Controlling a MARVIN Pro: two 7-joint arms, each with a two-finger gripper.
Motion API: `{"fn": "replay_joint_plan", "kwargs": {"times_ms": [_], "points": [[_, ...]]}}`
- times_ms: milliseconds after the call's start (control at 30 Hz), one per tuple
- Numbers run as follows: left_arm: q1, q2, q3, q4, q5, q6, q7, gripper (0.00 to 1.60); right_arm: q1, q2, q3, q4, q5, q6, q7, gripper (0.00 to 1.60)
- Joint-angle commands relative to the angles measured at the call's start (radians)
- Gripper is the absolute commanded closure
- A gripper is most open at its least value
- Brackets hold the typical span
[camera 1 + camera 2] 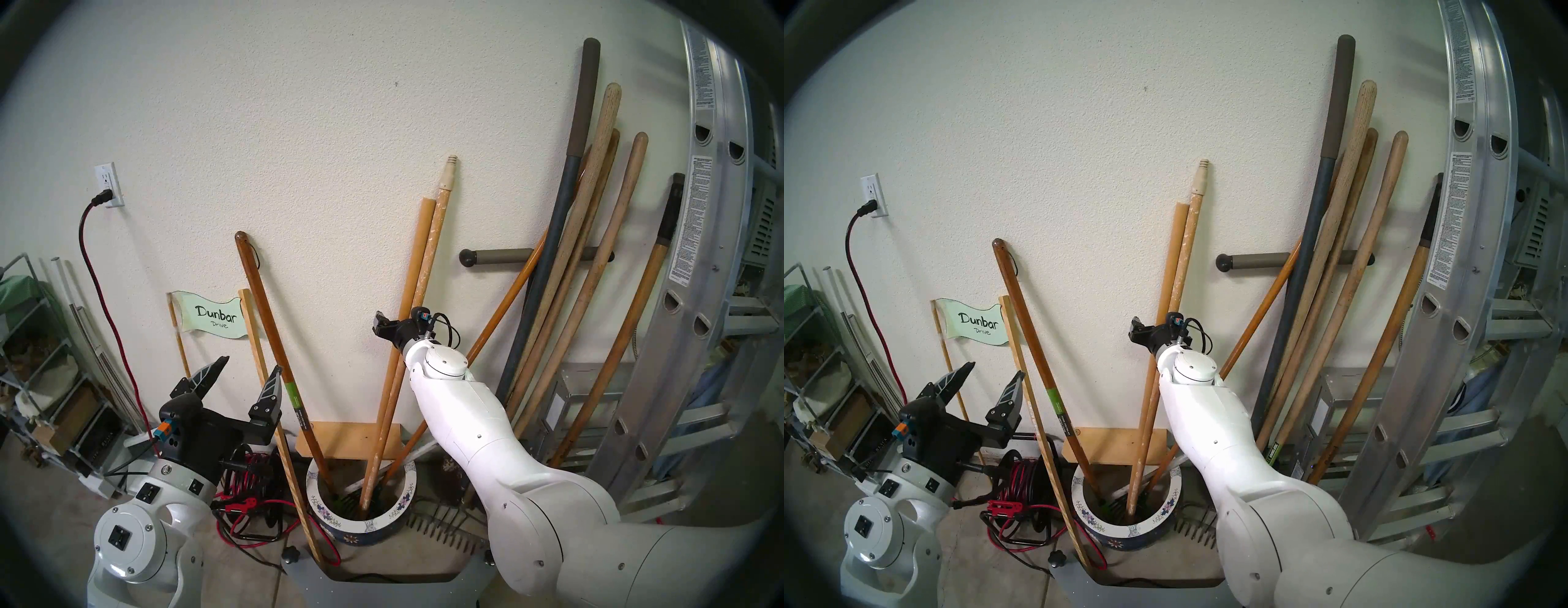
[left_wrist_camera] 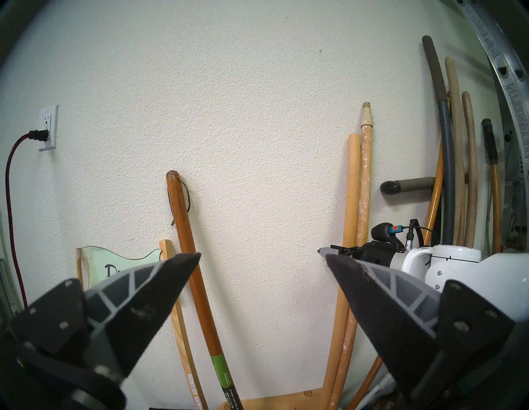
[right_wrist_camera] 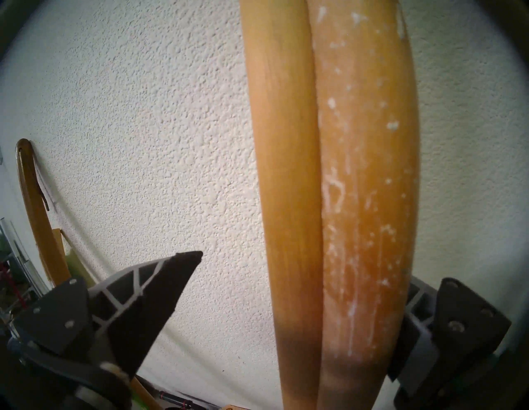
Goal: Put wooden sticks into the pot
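Observation:
The pot [image 1: 360, 524] [image 1: 1123, 528], white-rimmed with blue flowers, stands on the floor by the wall. The plain wooden stick [image 1: 418, 263] [image 1: 1172, 263] and the paint-speckled stick [image 1: 430, 259] [image 1: 1187, 254] stand in it side by side, tops leaning on the wall. My right gripper [image 1: 392, 325] [image 1: 1149, 333] is open around both at mid-height. In the right wrist view [image 3: 300, 272] the speckled stick [image 3: 363, 171] lies against the right finger and the plain one [image 3: 280, 171] is apart from the left finger. My left gripper [image 1: 250, 365] [image 2: 262, 255] is open and empty, left of the pot.
A dark brown handle with a green label [image 1: 271, 322] and an orange handle [image 1: 500, 314] also lean out of the pot. A thin square stake [image 1: 271, 420] stands left of it. Pale tool handles [image 1: 594, 254] and an aluminium ladder [image 1: 700, 212] crowd the right. A red cable reel [image 1: 250, 479] is behind my left arm.

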Motion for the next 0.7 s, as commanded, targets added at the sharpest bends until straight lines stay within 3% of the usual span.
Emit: {"fn": "replay_joint_plan", "kwargs": {"times_ms": [0,233,667], "points": [[0.003,-0.001,0.000,-0.002,-0.002,-0.002,-0.002,0.00,0.027,-0.017,-0.024,0.021,-0.010,0.000,0.022,0.00],[0.003,0.000,0.001,-0.002,-0.002,-0.002,-0.001,0.00,0.029,-0.032,-0.055,0.026,-0.024,-0.010,0.058,0.00],[0.004,0.000,0.001,-0.002,-0.002,-0.002,-0.001,0.00,0.043,-0.069,-0.093,0.053,-0.071,-0.030,0.046,0.00]]}}
